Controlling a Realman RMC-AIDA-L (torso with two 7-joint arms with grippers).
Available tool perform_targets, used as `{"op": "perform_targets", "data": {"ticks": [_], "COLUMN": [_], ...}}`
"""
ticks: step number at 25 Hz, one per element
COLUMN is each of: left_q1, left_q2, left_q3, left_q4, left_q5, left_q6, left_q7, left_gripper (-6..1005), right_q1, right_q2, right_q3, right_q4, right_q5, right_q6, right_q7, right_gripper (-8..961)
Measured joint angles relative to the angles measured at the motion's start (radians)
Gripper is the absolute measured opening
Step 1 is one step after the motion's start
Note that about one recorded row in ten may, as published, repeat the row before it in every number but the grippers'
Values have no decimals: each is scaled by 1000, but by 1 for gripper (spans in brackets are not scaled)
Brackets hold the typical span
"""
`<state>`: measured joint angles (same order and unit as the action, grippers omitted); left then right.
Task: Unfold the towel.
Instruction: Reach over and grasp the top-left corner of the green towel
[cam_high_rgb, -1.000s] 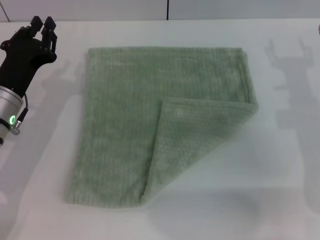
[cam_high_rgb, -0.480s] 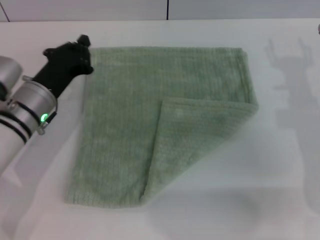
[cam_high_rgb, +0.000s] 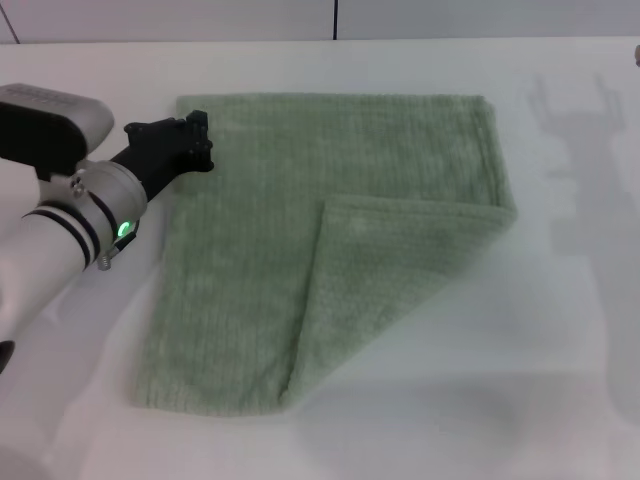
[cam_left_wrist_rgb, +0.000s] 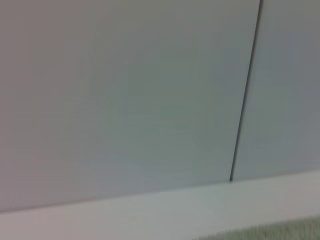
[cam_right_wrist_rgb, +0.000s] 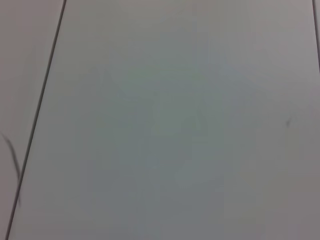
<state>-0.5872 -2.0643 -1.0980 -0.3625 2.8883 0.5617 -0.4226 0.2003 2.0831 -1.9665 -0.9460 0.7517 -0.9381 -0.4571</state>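
The pale sage-green towel (cam_high_rgb: 240, 250) lies flat on the white table in the head view. Its near right corner is folded over onto the middle as a triangular flap (cam_high_rgb: 400, 270), with the flap's tip near the towel's centre. My left gripper (cam_high_rgb: 198, 142) is over the towel's left edge near the far left corner, and its arm reaches in from the left. A thin strip of the towel (cam_left_wrist_rgb: 280, 233) shows in the left wrist view. My right gripper is out of view, and the right wrist view shows only pale panels.
The white table (cam_high_rgb: 560, 330) spreads around the towel on all sides. A pale wall with a dark vertical seam (cam_high_rgb: 334, 18) stands behind the far edge. An arm's shadow (cam_high_rgb: 580, 150) falls on the table to the right of the towel.
My left arm has swung in from the table's far left and moved right, bringing the gripper over the towel's left edge. The towel has not moved.
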Motion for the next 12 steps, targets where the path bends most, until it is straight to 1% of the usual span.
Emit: {"op": "perform_targets", "data": {"ticks": [6, 12], "left_q1": [-30, -45], "left_q2": [0, -2], "left_q3": [32, 53], "left_q4": [-1, 3], "left_q5": [0, 0], "left_q6": [-82, -113], "left_q7": [-1, -1], "left_gripper": [-2, -2], "right_q1": [9, 20], "right_q2": [0, -1], "right_q3": [-1, 0], "right_q4": [4, -2], "right_q5": [0, 0], "right_q6": [17, 64], "right_q7": [0, 0], "right_gripper": [791, 791]}}
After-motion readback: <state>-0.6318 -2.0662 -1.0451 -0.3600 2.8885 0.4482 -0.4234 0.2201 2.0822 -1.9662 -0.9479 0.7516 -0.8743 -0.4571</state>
